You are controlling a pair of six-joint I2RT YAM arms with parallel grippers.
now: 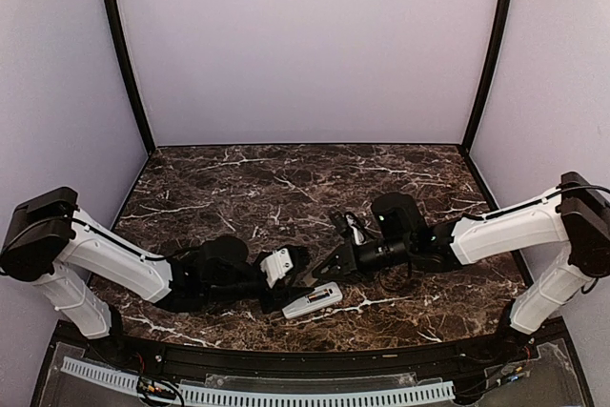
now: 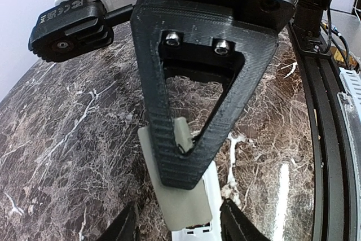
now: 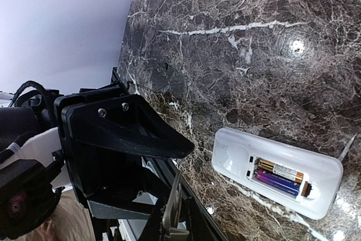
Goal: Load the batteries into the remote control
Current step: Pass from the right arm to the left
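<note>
The white remote control lies back up near the table's front edge. In the right wrist view its bay is uncovered and holds both batteries side by side, one gold and one purple. My right gripper is shut on the flat grey cover piece and holds it tilted just above the remote's end. In the right wrist view the cover shows edge-on at my right gripper. My left gripper is open and empty, its fingers above the remote.
Dark marble table inside pale walls. A black rail and a white slotted strip run along the front edge, close in front of the remote. The two grippers are nearly touching.
</note>
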